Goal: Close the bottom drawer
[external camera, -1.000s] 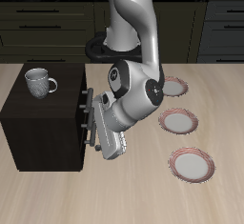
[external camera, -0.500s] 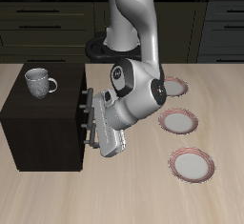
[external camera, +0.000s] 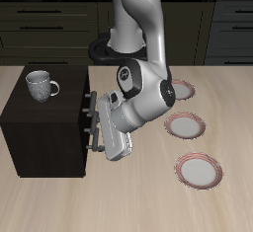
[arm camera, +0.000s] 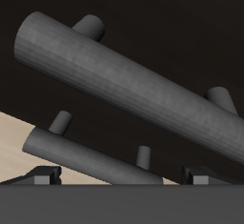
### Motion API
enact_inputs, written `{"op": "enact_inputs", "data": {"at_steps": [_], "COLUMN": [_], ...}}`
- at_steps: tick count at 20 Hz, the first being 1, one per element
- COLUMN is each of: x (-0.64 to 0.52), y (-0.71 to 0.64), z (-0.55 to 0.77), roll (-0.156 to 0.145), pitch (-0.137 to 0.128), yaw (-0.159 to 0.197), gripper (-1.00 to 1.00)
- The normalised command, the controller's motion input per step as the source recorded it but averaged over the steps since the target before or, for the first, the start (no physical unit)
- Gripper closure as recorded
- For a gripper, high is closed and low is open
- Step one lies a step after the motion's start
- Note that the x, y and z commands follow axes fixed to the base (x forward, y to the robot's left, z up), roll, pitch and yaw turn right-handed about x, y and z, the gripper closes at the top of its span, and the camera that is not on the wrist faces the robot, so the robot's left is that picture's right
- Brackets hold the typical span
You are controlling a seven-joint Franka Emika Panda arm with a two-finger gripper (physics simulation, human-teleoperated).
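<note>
The dark brown cabinet (external camera: 44, 127) stands at the table's left side, with its drawer fronts facing my arm. My gripper (external camera: 102, 143) is low against that front, at the bottom drawer's dark grey bar handle (external camera: 98, 135). In the wrist view that handle (arm camera: 86, 157) lies just beyond my gripper (arm camera: 124, 177), next to the beige table top. The like handle of the drawer above it (arm camera: 124, 80) looms large and close. My fingertips (arm camera: 43, 177) stand wide apart with nothing between them. The bottom drawer's front looks about level with the cabinet face.
A white mug (external camera: 40, 84) stands on top of the cabinet. Three red-rimmed plates lie beside my arm: one farther back (external camera: 184, 91), one in the middle (external camera: 185, 126), one nearest the front edge (external camera: 198, 169). Dark kitchen cupboards stand behind the table.
My gripper and forearm have moved slightly away from the cabinet front. Mug and plates have not moved.
</note>
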Motion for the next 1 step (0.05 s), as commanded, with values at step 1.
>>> {"op": "enact_inputs", "data": {"at_steps": [1], "x": [-0.13], "y": [-0.03], "z": [0.60], "roll": [0.011], "pitch": [-0.080], "yaw": [-0.034], "gripper": [-1.00]}}
